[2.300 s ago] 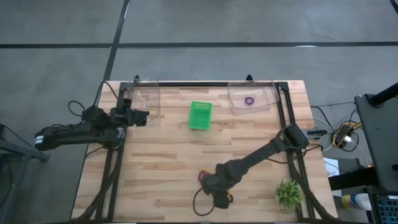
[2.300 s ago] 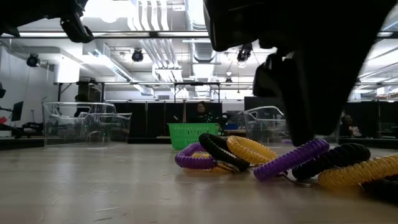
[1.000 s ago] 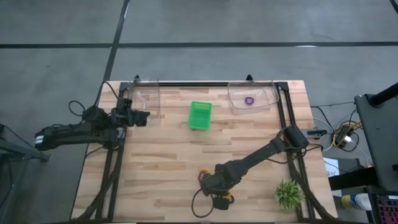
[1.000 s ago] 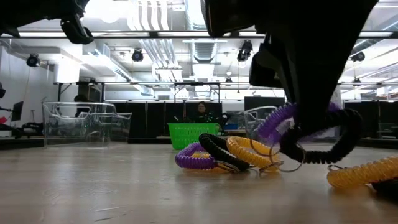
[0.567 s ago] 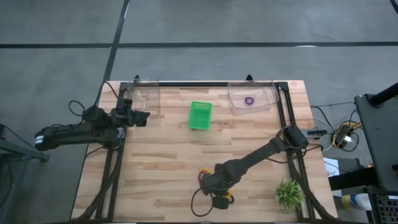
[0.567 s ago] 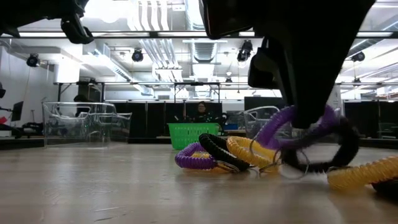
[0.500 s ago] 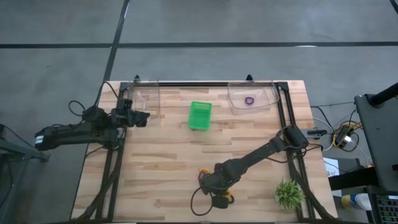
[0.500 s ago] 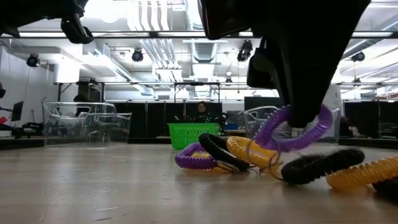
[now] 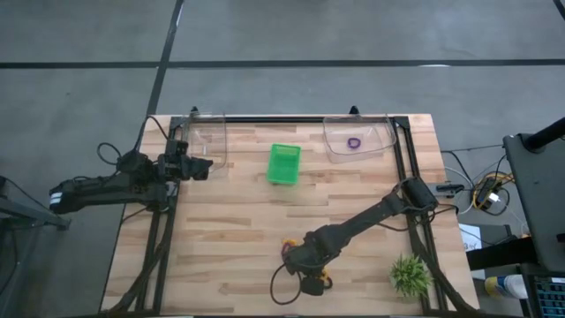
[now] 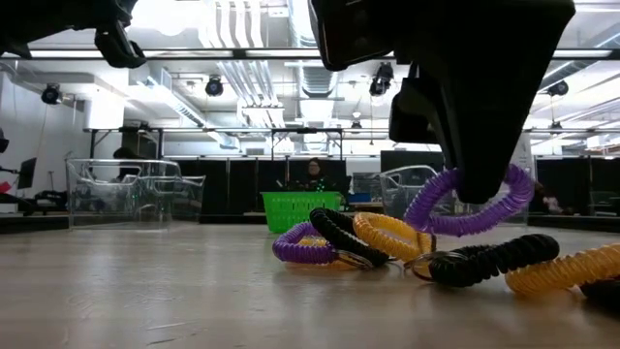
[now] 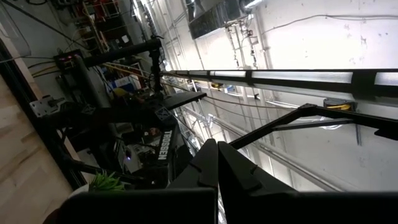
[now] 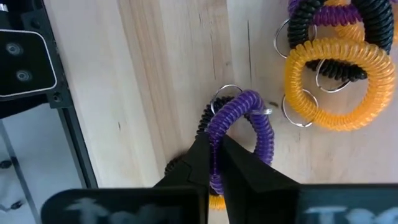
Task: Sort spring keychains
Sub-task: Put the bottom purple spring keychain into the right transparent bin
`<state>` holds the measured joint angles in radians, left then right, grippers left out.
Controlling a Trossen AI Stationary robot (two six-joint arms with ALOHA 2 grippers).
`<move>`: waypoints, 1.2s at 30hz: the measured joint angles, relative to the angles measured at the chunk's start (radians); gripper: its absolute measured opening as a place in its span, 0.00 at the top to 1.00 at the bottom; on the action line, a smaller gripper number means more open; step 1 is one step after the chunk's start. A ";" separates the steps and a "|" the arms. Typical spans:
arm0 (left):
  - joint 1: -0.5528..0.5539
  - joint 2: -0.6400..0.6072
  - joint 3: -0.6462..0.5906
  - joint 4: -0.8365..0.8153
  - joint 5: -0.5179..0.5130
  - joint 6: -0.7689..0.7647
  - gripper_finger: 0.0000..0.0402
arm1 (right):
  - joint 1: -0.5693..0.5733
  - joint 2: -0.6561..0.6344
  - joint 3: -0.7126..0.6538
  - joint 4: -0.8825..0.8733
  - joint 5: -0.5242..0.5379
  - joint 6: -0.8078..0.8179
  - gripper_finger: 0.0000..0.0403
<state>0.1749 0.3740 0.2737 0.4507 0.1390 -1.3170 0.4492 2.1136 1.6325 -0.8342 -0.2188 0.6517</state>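
My right gripper (image 12: 213, 149) hangs over the table's near middle (image 9: 300, 263), shut on a purple spring keychain (image 10: 470, 208). Under it a black spring keychain (image 10: 489, 260) and an orange-yellow one (image 10: 562, 269) lie on the wood. Beside them is a tangle of purple, black and orange-yellow coils (image 10: 344, 240), which also shows in the right wrist view (image 12: 333, 59). My left gripper (image 9: 205, 165) waits shut at the far left, beside a clear bin (image 9: 205, 141). My right gripper pinches one side of the purple keychain's coil (image 12: 219, 127) between its two fingers (image 12: 199, 158). The fingers come from above and point down. The loop hangs off the fingertips, clear of the table, with its metal ring (image 12: 225, 93) at the far end.
A green basket (image 9: 283, 163) stands at the far middle. To its right, a second clear bin (image 9: 357, 139) holds a purple keychain (image 9: 354, 142). A spiky green plant (image 9: 410, 275) stands at the near right corner. Bare wood lies between the bins and the pile.
My right gripper held the purple and a black keychain up together. The black one has dropped off and now lies on the table below, while the purple loop stays lifted in the fingers. The gripper itself has hardly moved.
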 joint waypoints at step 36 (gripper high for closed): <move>0.000 0.000 0.000 -0.004 0.000 -0.002 0.99 | -0.111 -0.013 0.457 -0.482 0.197 0.013 0.97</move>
<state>0.1749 0.3740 0.2737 0.4470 0.1392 -1.3187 0.3377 2.1006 2.0898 -1.3160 -0.0219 0.6643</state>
